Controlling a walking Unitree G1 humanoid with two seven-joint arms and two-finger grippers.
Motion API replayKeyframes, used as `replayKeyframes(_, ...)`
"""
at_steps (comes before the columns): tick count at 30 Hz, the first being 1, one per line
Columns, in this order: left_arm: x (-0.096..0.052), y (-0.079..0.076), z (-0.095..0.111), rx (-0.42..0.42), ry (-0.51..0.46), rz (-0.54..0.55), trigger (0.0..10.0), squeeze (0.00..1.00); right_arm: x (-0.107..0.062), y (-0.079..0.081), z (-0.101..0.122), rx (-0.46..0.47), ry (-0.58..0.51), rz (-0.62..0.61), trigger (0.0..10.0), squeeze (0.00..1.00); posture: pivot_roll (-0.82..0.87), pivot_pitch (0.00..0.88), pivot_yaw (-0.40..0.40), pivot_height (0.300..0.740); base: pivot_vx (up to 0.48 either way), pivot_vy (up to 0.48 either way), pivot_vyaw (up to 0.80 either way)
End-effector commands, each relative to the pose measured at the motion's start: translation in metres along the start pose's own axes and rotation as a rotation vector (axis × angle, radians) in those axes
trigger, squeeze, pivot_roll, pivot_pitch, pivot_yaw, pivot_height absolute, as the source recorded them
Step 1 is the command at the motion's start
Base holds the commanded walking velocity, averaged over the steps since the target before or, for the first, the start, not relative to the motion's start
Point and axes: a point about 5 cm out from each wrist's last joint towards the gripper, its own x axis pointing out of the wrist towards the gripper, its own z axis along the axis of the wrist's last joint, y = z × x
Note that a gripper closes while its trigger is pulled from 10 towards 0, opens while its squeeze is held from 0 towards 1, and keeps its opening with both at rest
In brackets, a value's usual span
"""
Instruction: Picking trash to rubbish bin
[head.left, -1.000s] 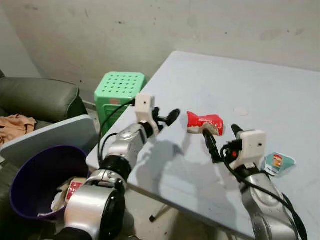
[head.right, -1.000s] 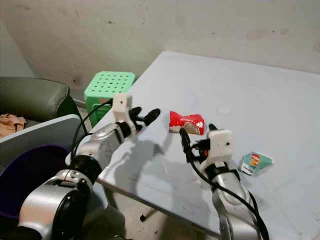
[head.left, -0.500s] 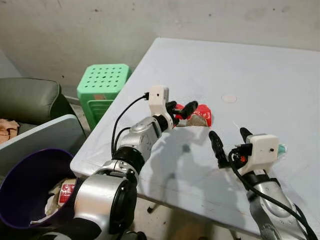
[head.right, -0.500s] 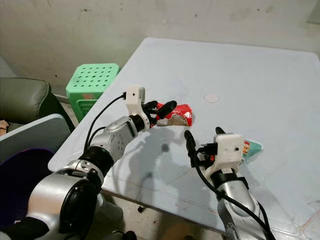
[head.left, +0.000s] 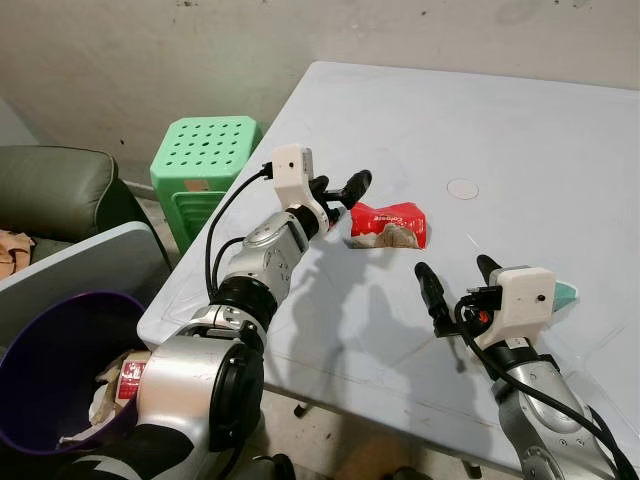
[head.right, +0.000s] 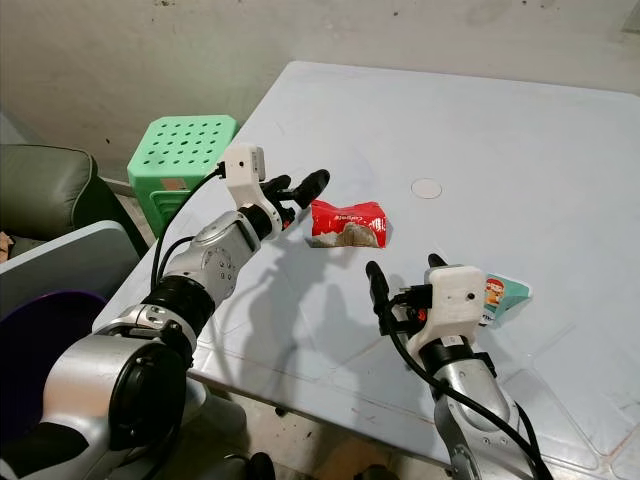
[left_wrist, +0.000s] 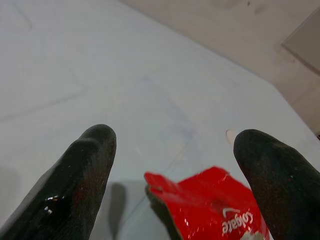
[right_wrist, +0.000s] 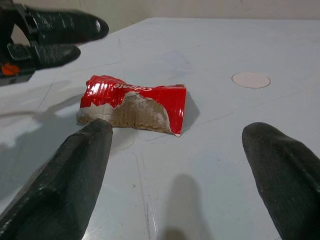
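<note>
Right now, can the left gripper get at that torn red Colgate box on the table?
Probably yes. The left gripper is open and hovers just beside the red box, with only bare table between them; the right gripper stays nearer the robot.

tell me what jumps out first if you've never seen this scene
The torn red Colgate box lies on the pale table, the brightest thing there. The left gripper hovers open just beside it, and the right gripper is open too, nearer the table's front edge. Off the table's left side sit a green stool and a purple bin with trash already in it.
</note>
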Motion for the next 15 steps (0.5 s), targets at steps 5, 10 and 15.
replayKeyframes(5, -0.005, 0.005, -0.018, -0.003, 0.039, 0.053, 10.0, 0.00, -0.002, 0.002, -0.003, 0.005, 0.023, 0.018, 10.0, 0.00, -0.19, 0.156, 0.076, 0.715, 0.000, 0.000, 0.00)
replayKeyframes(10, -0.008, 0.005, -0.021, 0.014, 0.012, 0.072, 10.0, 0.00, 0.000, 0.003, -0.004, -0.002, 0.027, 0.025, 10.0, 0.00, -0.18, 0.143, 0.072, 0.715, 0.000, 0.000, 0.00)
replayKeyframes(15, -0.011, 0.004, -0.027, -0.003, 0.009, 0.074, 10.0, 0.00, 0.003, 0.003, -0.004, -0.003, 0.027, 0.037, 10.0, 0.00, -0.16, 0.132, 0.063, 0.715, 0.000, 0.000, 0.00)
